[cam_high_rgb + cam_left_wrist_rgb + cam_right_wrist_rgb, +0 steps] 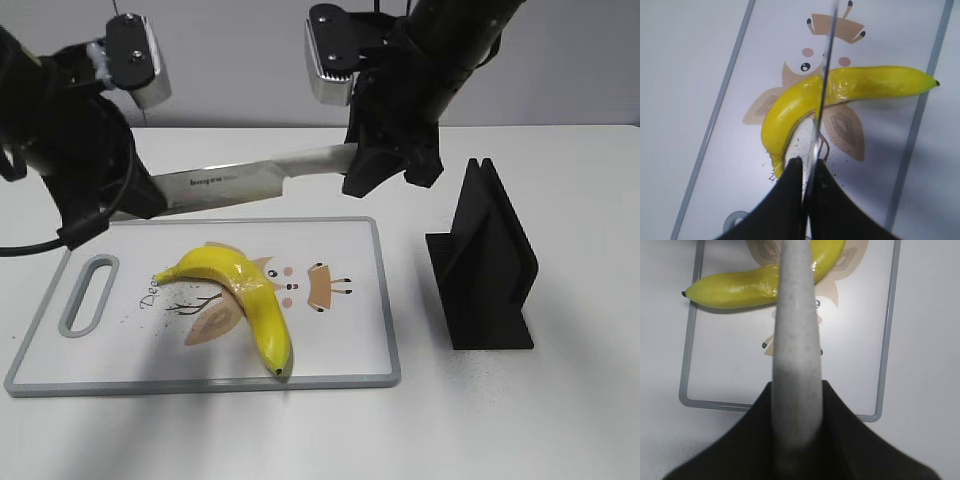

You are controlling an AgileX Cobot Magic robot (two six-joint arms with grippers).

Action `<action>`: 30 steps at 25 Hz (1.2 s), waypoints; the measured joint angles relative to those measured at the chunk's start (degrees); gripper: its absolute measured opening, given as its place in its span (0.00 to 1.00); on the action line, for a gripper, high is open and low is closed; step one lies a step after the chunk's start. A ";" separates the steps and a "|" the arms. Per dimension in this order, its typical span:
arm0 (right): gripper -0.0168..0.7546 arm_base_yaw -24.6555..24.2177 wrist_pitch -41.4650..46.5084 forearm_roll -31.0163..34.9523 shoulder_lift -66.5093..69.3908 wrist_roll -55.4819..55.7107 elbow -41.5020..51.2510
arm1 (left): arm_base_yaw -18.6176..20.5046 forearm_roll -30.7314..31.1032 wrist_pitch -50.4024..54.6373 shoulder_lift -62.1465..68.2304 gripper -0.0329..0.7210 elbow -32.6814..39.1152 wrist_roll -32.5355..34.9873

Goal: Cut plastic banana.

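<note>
A: From the exterior view, where does the banana [245, 300] lie?
B: On the cutting board [345, 345] on the white worktop [580, 420], below the knife [250, 178]. The right pincer [385, 165] clamps the handle, the left pincer [120, 195] pinches the blade tip. A black knife stand [485, 265] sits to the right.
A: Left wrist view?
B: The blade edge crosses the banana's [840, 92] long axis near its middle, straight beneath.
A: Right wrist view?
B: The grey handle [795, 355] is gripped tight; the board has free room around the fruit.

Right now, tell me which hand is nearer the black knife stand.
Right. The right hand, gripping the knife handle, is just left of the stand; the left hand pinches the blade tip at the far left.
</note>
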 joint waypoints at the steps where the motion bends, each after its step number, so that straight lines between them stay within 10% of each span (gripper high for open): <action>1: 0.23 0.00 0.04 0.14 0.00 0.00 0.00 | 0.00 0.00 0.07 -0.11 0.06 0.00 0.00; 7: 0.23 0.00 -0.02 0.32 0.42 0.27 0.00 | 0.00 -0.09 -1.38 0.13 0.14 0.00 -0.06; 13: 0.23 -0.46 0.27 -2.34 0.42 1.45 0.00 | 0.26 -0.02 -6.09 0.07 0.83 0.00 -0.78; 15: 0.23 -0.46 0.27 -2.85 0.42 3.46 0.00 | 0.33 0.04 -8.47 -0.27 0.91 0.00 -2.34; 22: 0.23 -0.46 -0.07 -7.42 0.42 29.27 -2.39 | 7.23 3.87 -9.59 -2.39 0.84 -0.91 -28.75; 30: 0.23 -0.46 5.42 -10.96 0.08 60.39 -8.82 | 19.99 12.97 17.65 -2.66 0.79 -5.50 -53.86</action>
